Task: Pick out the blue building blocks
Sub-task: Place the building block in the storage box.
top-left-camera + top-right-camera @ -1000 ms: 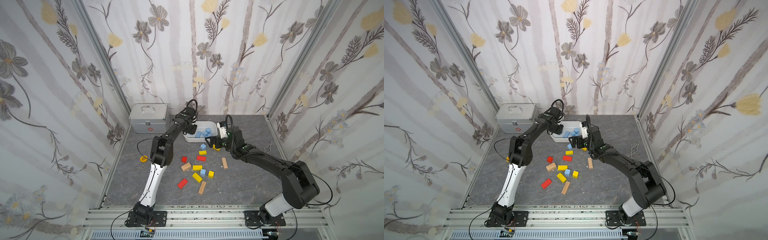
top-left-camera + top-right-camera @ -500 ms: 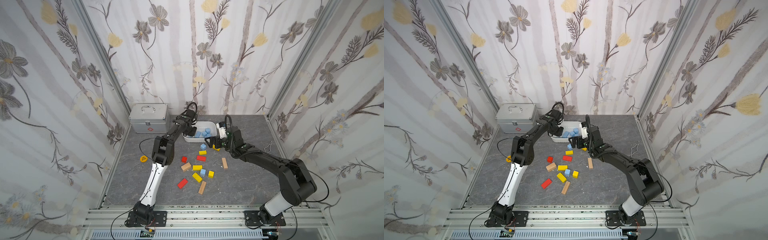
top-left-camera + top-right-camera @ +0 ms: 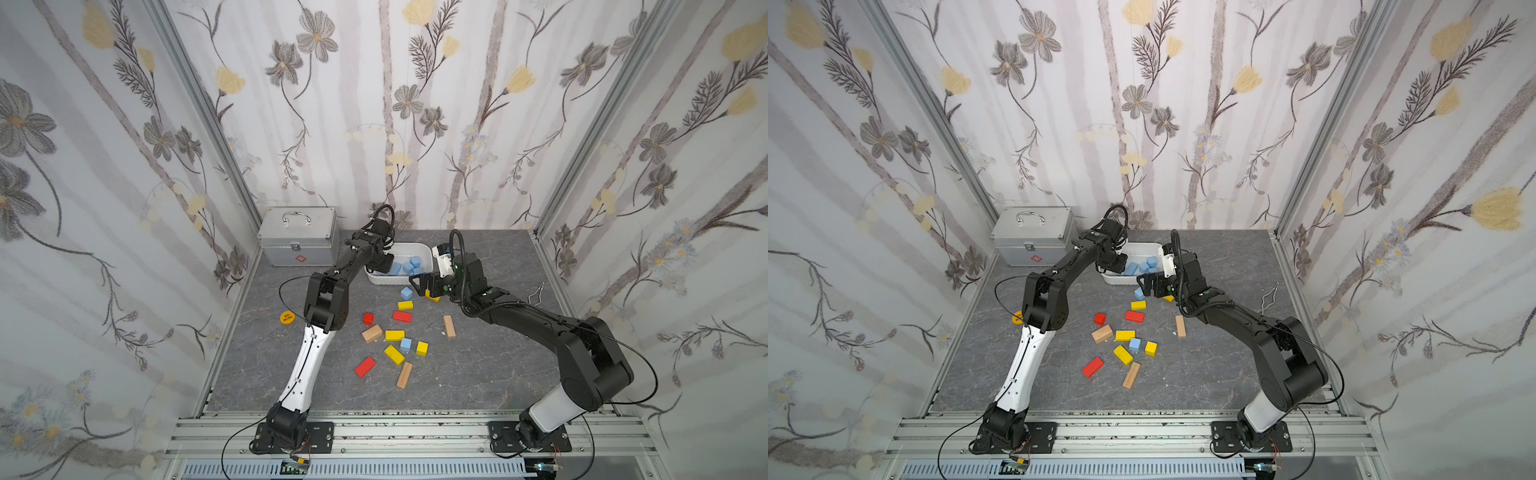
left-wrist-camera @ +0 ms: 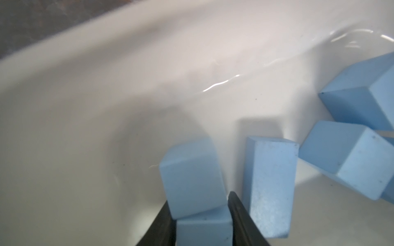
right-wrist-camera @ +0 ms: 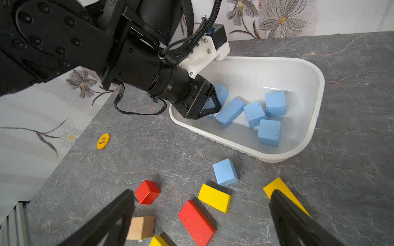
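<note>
**A:** Which stage of the sorting is shown?

**B:** A late one. At least five blue blocks (image 5: 269,132), cubes and one longer bar, lie in the white tub (image 5: 307,119) at the far middle of the table (image 5: 149,149). No other colour is in the tub. Two blue cubes remain outside it. One cube (image 5: 225,172) sits just on the near side of the tub, apart from its wall. The second cube (image 3: 405,344) is nearer, among the yellow blocks (image 3: 394,334), between a yellow bar and a yellow cube.

**A:** And the left fingers?

**B:** The left fingers (image 4: 241,219) reach into the left end of the tub. They stand only a little apart, with a blue block (image 4: 204,228) between them, its sides at or close against their inner faces. Whether they grip it or merely flank it cannot be told. A further cube rests against it. This is probably the delivery of one block to the tub.

**A:** The right fingers?

**B:** The right fingers (image 5: 292,221) are spread wide and hold nothing — they hang above the table just right of the loose cube beside the tub, over one of the yellow blocks. As far as can be seen they touch none of them. That cube looks the likely next pick — the one among the yellow blocks would then be last.
</note>
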Tool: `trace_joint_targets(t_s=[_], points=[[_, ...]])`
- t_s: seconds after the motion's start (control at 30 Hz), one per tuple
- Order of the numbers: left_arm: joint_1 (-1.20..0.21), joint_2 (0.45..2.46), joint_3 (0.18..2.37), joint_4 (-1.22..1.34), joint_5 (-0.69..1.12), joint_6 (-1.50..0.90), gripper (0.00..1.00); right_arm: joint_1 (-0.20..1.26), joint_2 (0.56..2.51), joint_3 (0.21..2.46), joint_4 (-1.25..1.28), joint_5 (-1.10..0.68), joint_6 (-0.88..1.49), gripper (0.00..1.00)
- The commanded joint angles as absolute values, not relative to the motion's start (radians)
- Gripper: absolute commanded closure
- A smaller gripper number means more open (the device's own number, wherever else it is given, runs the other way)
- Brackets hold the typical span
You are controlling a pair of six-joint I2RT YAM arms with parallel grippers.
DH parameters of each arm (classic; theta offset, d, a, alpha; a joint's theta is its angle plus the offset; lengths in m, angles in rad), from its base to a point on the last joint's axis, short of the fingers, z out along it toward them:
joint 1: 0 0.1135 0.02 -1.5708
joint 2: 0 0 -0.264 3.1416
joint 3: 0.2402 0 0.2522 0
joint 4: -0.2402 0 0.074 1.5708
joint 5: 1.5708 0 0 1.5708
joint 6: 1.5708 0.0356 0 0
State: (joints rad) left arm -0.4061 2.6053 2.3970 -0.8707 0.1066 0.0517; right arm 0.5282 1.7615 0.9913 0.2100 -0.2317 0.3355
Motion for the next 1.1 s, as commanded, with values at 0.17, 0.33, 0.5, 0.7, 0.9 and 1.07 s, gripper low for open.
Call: trace_joint_targets(t_s=[0.17,0.33,0.5,0.7,0.9,1.07], points=[[-0.405,2.583,2.406,-0.859,0.135,0.025,0.42,0.527,1.759,0.983,0.263,-0.243,0.330,0.00],[-0.404,2.560,2.405,-0.847,0.147,0.010,0.41,0.527,1.748,0.973,0.274,-0.243,0.330,0.00],[-0.406,2.516,2.405,-0.830,0.172,-0.016,0.39,0.526,1.727,0.959,0.274,-0.241,0.330,0.00],[-0.418,2.451,2.404,-0.846,0.181,-0.026,0.39,0.528,1.678,0.923,0.273,-0.244,0.330,0.00],[-0.450,2.376,2.363,-0.874,0.152,-0.010,0.37,0.528,1.604,0.863,0.276,-0.247,0.333,0.00],[-0.485,2.298,2.298,-0.867,0.128,0.005,0.36,0.537,1.506,0.804,0.276,-0.243,0.330,0.00]])
